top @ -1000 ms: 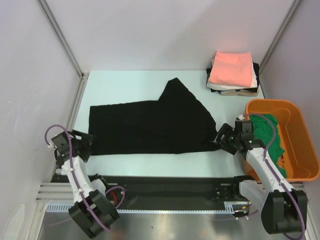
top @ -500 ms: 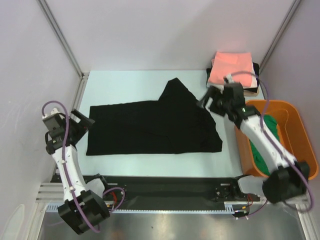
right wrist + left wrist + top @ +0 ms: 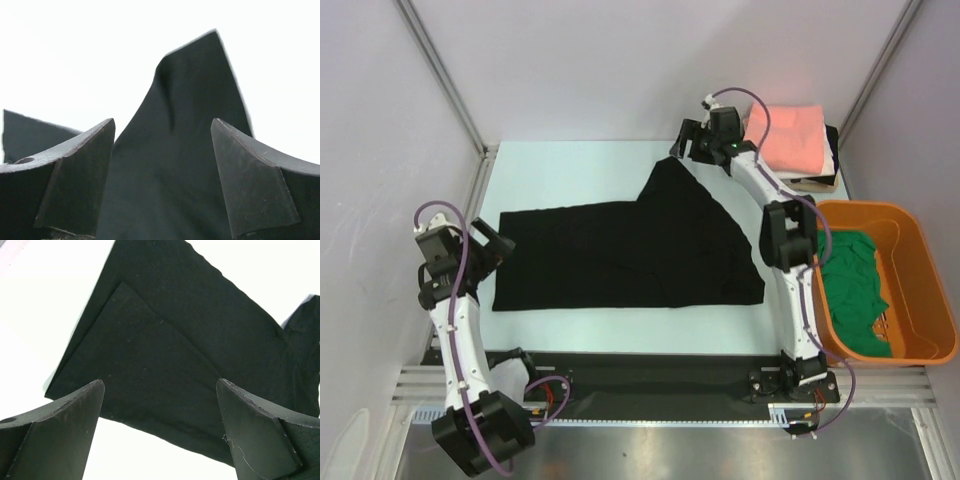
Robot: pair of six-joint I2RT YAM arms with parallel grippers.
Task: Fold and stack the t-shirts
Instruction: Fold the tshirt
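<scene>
A large black t-shirt [image 3: 620, 250] lies spread flat across the middle of the white table, one sleeve [image 3: 672, 178] pointing to the far side. My right gripper [image 3: 680, 147] hangs open just over that sleeve's tip; in the right wrist view the sleeve [image 3: 190, 100] lies below and between the open fingers of the right gripper [image 3: 162, 121]. My left gripper [image 3: 496, 247] stands open at the shirt's left edge. In the left wrist view the shirt's near-left corner [image 3: 150, 365] lies under the left gripper [image 3: 160, 385]. A salmon-pink folded t-shirt [image 3: 785, 135] tops a stack at the back right. A green t-shirt [image 3: 850, 285] lies in the tub.
An orange plastic tub [image 3: 865, 208] stands at the right edge, next to the right arm. The folded stack shows white and tan layers [image 3: 810, 183] under the pink one. Grey walls close in the table [image 3: 570, 165] at the left, back and right.
Both grippers opened. The right arm swung from the shirt's near-right corner up to the far sleeve. The left gripper lifted off the near-left corner and drew slightly back.
</scene>
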